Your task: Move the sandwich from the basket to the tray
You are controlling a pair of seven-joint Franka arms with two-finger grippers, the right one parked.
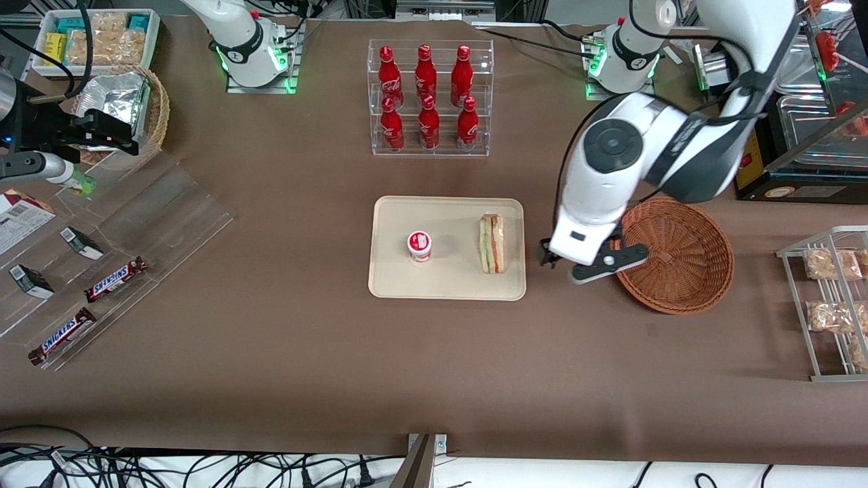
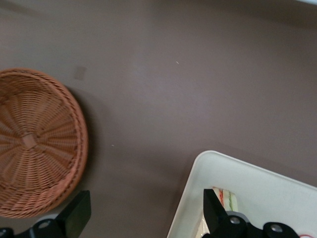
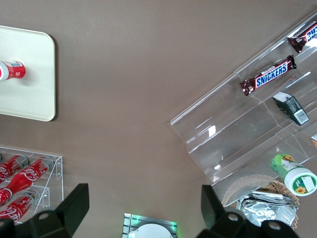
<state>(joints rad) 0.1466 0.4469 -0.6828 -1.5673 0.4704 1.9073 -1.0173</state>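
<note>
The sandwich lies on its side on the cream tray, near the tray edge that faces the basket; its red and green layers show. The reddish-brown wicker basket stands beside the tray, toward the working arm's end, with nothing in it. My gripper hovers over the bare table between tray and basket, open and holding nothing. In the left wrist view the gripper spans the gap between the basket and the tray. One finger partly covers the sandwich.
A small red-and-white cup stands on the tray. A clear rack of red bottles is farther from the camera. A wire rack of snack packs stands at the working arm's end. Snickers bars lie on acrylic steps toward the parked arm's end.
</note>
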